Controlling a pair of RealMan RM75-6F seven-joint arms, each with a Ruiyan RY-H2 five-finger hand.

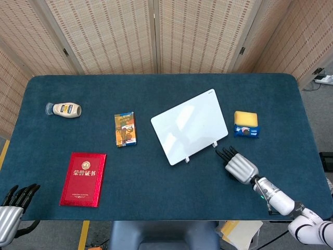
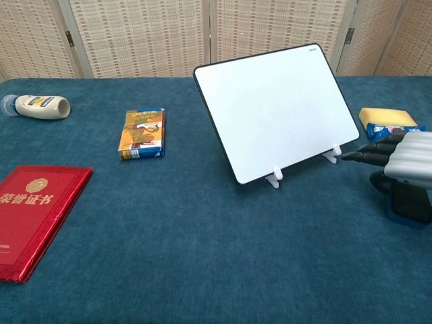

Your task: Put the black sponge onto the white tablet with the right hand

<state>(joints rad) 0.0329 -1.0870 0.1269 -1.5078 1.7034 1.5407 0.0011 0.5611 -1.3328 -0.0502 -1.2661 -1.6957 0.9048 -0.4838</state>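
Observation:
The black sponge [image 2: 412, 204] lies flat on the blue table right of the tablet, its far half covered by my right hand [image 2: 399, 159]. That hand hovers low over it with fingers stretched toward the tablet's stand and the thumb down beside the sponge's left edge; I see no grip. In the head view my right hand [image 1: 238, 164] hides the sponge. The white tablet [image 1: 190, 125] [image 2: 277, 108] leans tilted on small white feet at the table's middle. My left hand [image 1: 12, 209] rests off the table's near left corner, fingers apart and holding nothing.
A yellow sponge pack [image 1: 245, 124] [image 2: 386, 119] sits just beyond my right hand. A snack box [image 1: 125, 129] [image 2: 142, 133] lies left of the tablet, a red certificate booklet [image 1: 83, 178] [image 2: 34, 216] at the near left, and a small bottle [image 1: 64, 109] [image 2: 35, 106] at the far left.

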